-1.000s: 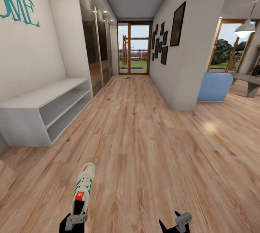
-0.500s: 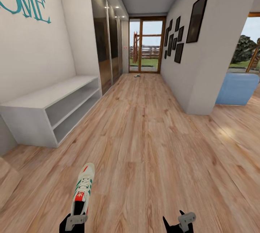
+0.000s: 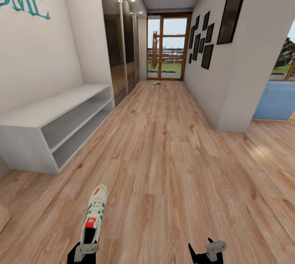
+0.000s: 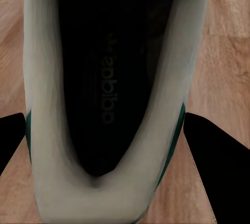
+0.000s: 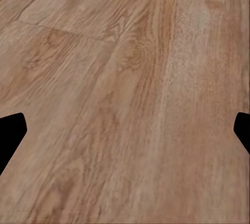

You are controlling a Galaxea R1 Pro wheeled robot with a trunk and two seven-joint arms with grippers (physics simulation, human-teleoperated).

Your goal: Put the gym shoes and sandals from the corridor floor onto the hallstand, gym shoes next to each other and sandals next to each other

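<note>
One gym shoe, white with teal stripes and a red tongue patch, is held low at the head view's bottom left, toe pointing away. My left gripper is shut on its heel end. In the left wrist view the gym shoe's dark insole lies between the two black fingers. My right gripper stands open at the bottom right, with bare corridor floor between its fingers. A small pale object lies by the far door, too small to identify. The sandals are out of view.
The hallstand, a plain low white open shelf unit without upper shelves, stands along the left wall. Mirrored wardrobe doors follow it. A glass door ends the corridor. A wall corner and a blue armchair are at the right.
The whole head view has shifted as the camera moved; the door and the right wall sit further right in it. The left gripper keeps its place, still holding the shoe; the right one has moved a little to the right.
</note>
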